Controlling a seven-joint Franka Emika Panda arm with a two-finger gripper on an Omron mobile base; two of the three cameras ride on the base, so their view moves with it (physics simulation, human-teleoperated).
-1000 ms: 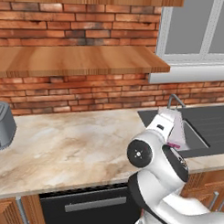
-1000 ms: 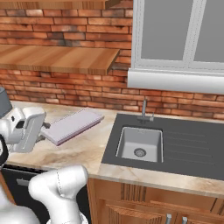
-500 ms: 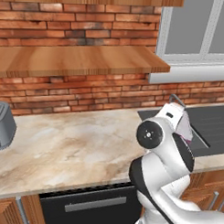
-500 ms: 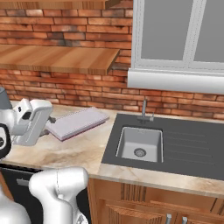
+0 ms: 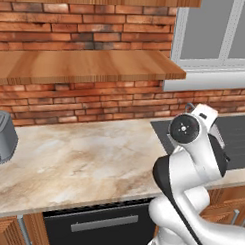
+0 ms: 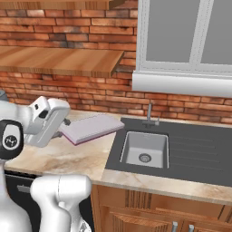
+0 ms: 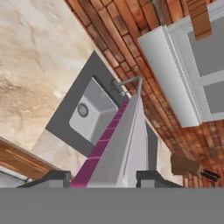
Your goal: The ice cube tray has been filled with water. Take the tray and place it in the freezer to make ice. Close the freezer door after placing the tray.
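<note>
Ice cube tray (image 6: 90, 128): held in the air above the counter, between robot and sink, roughly level in the right base view; seen edge-on in the hand view, running from 6 o'clock up toward 12.
Counter (image 5: 83, 158): broad bare marble run, open from centre out toward 9 o'clock in the left base view.
Sink (image 6: 144, 148): dark basin and drainboard at 3 o'clock of the tray in the right base view; faucet (image 6: 149, 113) rising just beyond the tray's far end.
Wooden shelf (image 5: 81, 65): overhang at 12 o'clock above the counter; headroom to watch on any lift.
Toaster (image 5: 3, 138): at the 9 o'clock edge of the left base view, well apart from the arm.
Gripper (image 7: 103, 179): clamped on the tray's near end, one fingertip on each side.
Step in hand: carrying the filled tray off toward the freezer, by judgement.
Doing it well: keep the tray flat, turn slowly, avoid jerks that would slop water.
Room: swing toward the bare counter side, away from faucet and brick wall; stay under the shelf edge.
</note>
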